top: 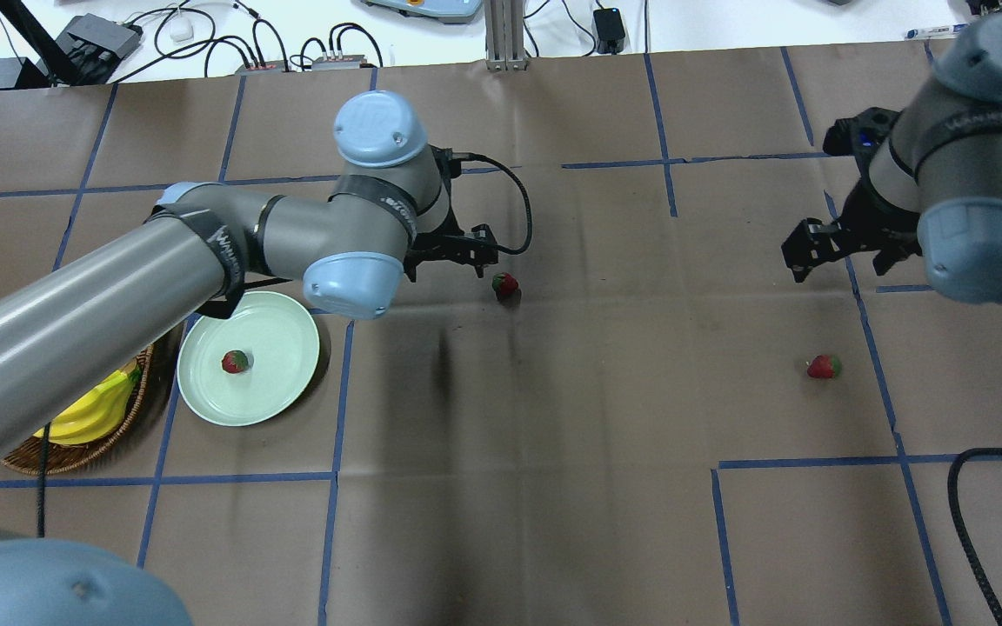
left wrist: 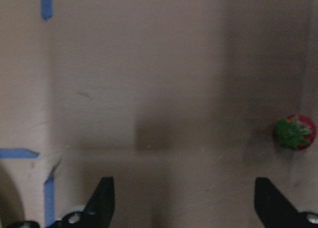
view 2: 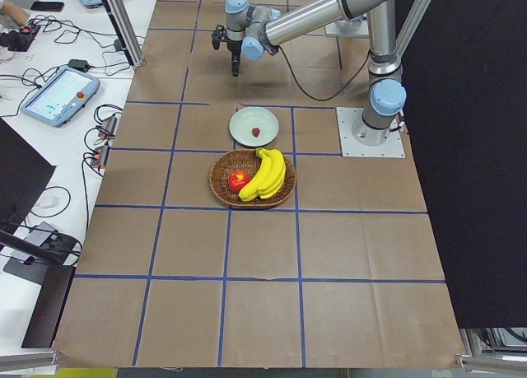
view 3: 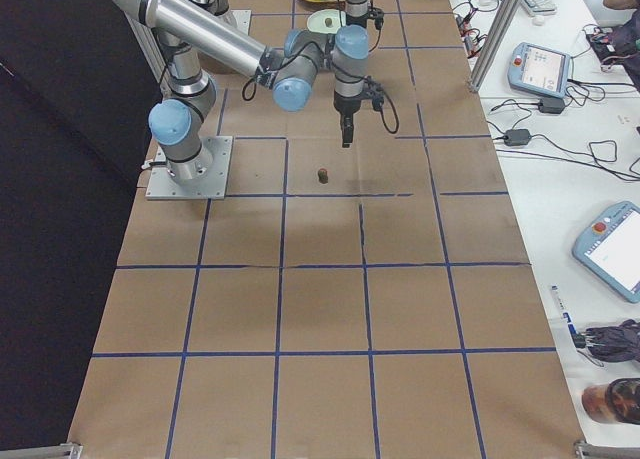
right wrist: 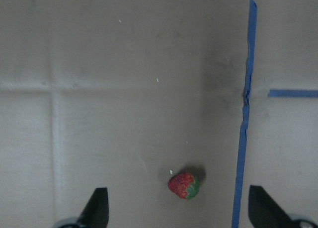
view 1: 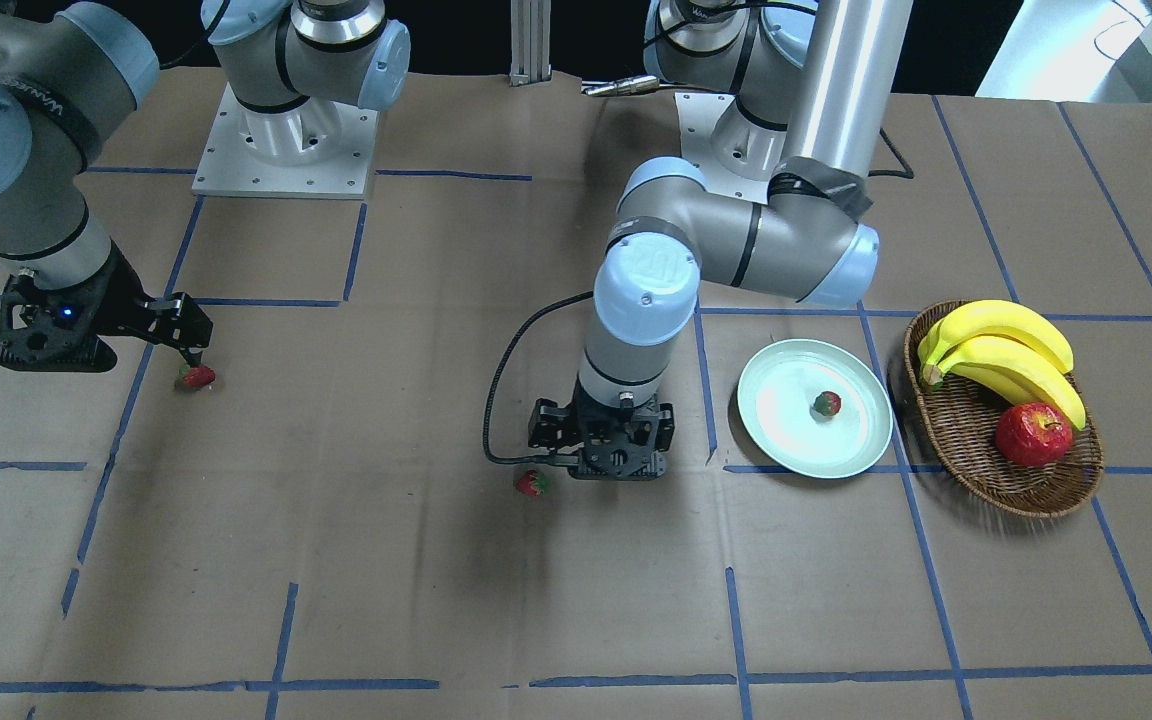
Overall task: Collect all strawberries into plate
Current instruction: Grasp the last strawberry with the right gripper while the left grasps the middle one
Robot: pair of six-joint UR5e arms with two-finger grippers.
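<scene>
While one strawberry [top: 235,362] lies on the plate [top: 279,326], the spread left gripper [left wrist: 184,203] has a second strawberry [left wrist: 295,132] at 3 o'clock outside its fingers [left wrist: 273,200], risking a knock; the spread right gripper [right wrist: 179,213] lines up with the third strawberry [right wrist: 184,185].

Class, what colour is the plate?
The plate is pale mint green, clearest in the front-facing view.

Taped brown table [top: 553,522], plate [top: 285,315], basket [view 1: 958,425], three strawberries [top: 505,283] [top: 823,367]
</scene>
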